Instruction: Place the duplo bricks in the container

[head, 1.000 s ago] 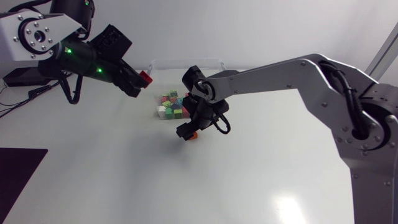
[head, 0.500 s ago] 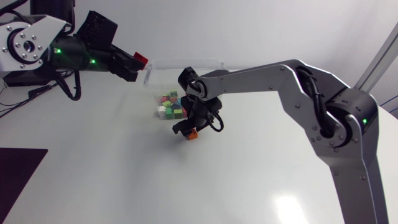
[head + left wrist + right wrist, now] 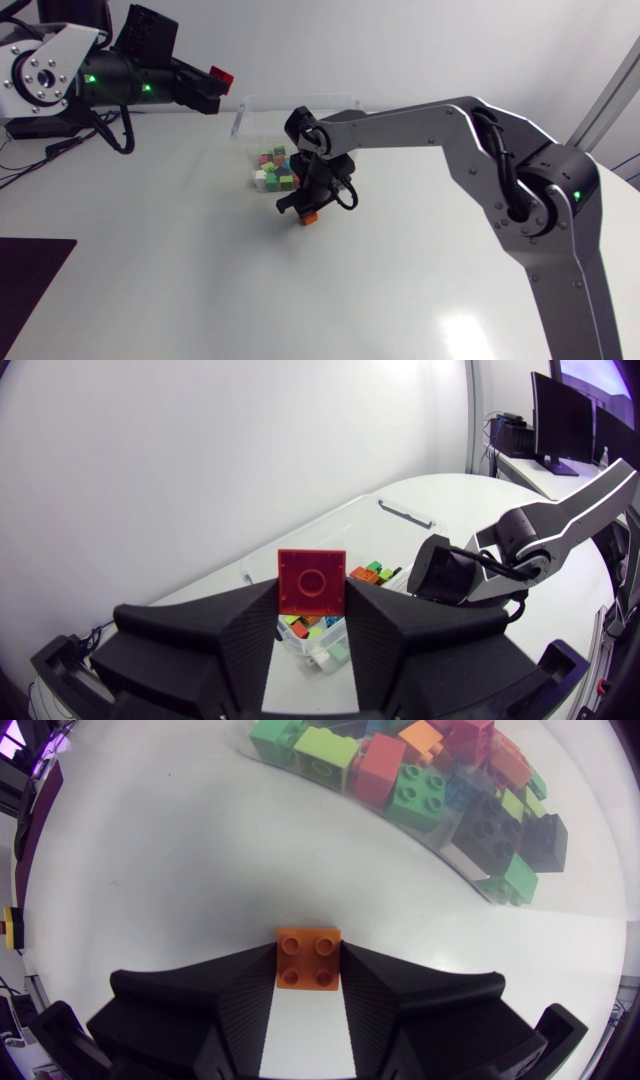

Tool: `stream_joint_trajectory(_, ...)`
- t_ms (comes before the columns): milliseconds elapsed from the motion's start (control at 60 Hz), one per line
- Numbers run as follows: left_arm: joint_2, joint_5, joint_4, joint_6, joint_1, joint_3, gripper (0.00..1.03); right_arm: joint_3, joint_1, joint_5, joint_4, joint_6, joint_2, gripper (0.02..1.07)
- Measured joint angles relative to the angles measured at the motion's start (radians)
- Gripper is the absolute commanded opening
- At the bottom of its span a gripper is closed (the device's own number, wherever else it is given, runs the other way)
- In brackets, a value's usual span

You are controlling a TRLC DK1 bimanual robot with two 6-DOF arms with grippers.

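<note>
My left gripper (image 3: pixel 218 78) is shut on a red brick (image 3: pixel 221 73), held in the air just left of the clear container (image 3: pixel 300 98). In the left wrist view the red brick (image 3: pixel 312 582) sits between the fingers, with the container (image 3: pixel 400 517) ahead and below. Several coloured bricks (image 3: pixel 274 170) lie in the container. My right gripper (image 3: pixel 300 208) is down at the table in front of the container, around an orange brick (image 3: pixel 309 218). In the right wrist view both fingers press the sides of the orange brick (image 3: pixel 308 958), which rests on the table.
The container's clear wall (image 3: pixel 455 860) curves just ahead of the right gripper, with the pile of bricks (image 3: pixel 440 770) behind it. A dark mat (image 3: pixel 25 275) lies at the table's front left. My right arm (image 3: pixel 520 545) shows beyond the container in the left wrist view.
My right gripper has shut on the orange brick at the table. My left arm has risen and drawn back to the left with the red brick.
</note>
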Motion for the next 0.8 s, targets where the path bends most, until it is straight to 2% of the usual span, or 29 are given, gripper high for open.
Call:
stream_joint_trajectory(300, 0.125, -0.021, 0.083, -0.059, -0.037, 0.018, 0.25, -0.190, -0.014, -0.001, -0.003, -0.012, -0.201, 0.28)
stream_joint_trajectory(617, 0.317, -0.073, 0.106, -0.104, -0.078, 0.185, 0.27, -0.265, -0.085, -0.016, 0.000, -0.023, -0.431, 0.28)
stream_joint_trajectory(717, 0.369, -0.092, 0.107, -0.112, -0.082, 0.235, 0.29, -0.267, -0.100, -0.019, 0.000, -0.023, -0.459, 0.28)
stream_joint_trajectory(800, 0.403, -0.109, 0.111, -0.116, -0.084, 0.266, 0.37, -0.267, -0.113, -0.020, 0.000, -0.026, -0.484, 0.28)
